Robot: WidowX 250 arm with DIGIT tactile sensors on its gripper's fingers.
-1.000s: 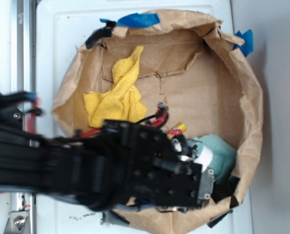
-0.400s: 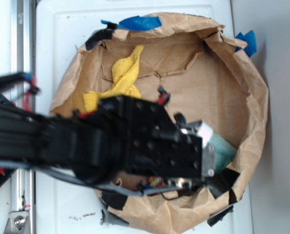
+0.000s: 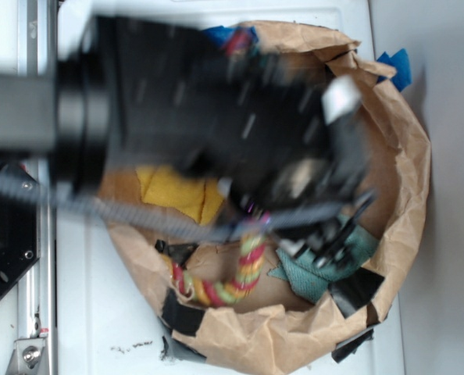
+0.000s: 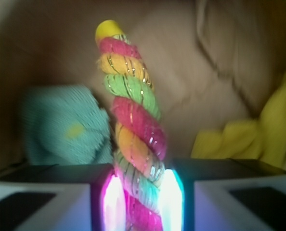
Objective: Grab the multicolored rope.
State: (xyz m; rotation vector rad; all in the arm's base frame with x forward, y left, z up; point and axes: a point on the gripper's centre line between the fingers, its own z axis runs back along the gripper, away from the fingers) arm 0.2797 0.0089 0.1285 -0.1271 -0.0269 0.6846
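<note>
Between the jaws, the gripper now pinches the multicolored rope, lifted since a second ago, pointing to 12 o'clock; grab seems done.

The exterior view is brightly lit but the arm is motion-blurred; the wrist view is dim and soft.

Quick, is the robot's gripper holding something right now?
Gripper: closed on the multicolored rope, pinched between its two fingers.
</note>
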